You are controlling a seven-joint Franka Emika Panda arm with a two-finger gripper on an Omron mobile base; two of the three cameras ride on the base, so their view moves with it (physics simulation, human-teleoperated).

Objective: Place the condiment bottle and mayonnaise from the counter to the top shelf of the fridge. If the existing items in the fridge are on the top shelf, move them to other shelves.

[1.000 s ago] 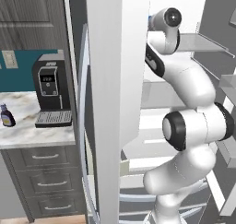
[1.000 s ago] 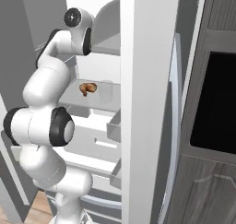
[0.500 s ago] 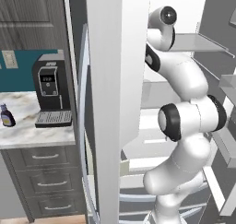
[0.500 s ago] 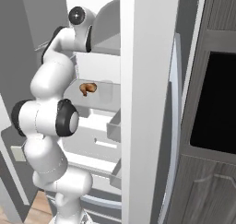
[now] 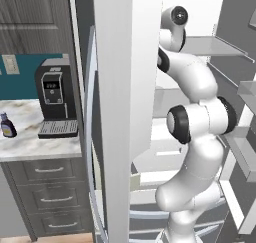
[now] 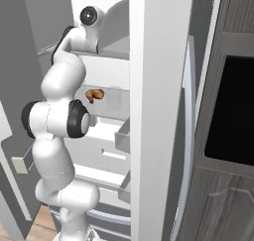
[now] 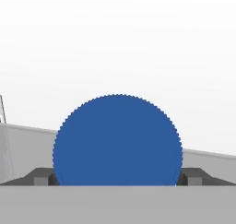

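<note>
Hand view: ribbed blue cap [image 7: 117, 140] sits between the dark fingertips [image 7: 40, 177], jaws spread wide beside it; contact unclear. Likely a bottle top. Arm reaches into fridge [image 6: 158, 86] at top shelf [image 5: 210, 45]. Pastry [image 6: 94, 94] one shelf lower. Condiment bottle [image 5: 7, 125] on surface [image 5: 35, 146].

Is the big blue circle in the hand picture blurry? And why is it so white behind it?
Hand view: the blue disc is sharp, its ridged edge crisp, one flat colour with no glare; behind it is even, shadowless white. Left base view: the condiment bottle looks small and fuzzy. Right base view: soft light, no glare.
</note>
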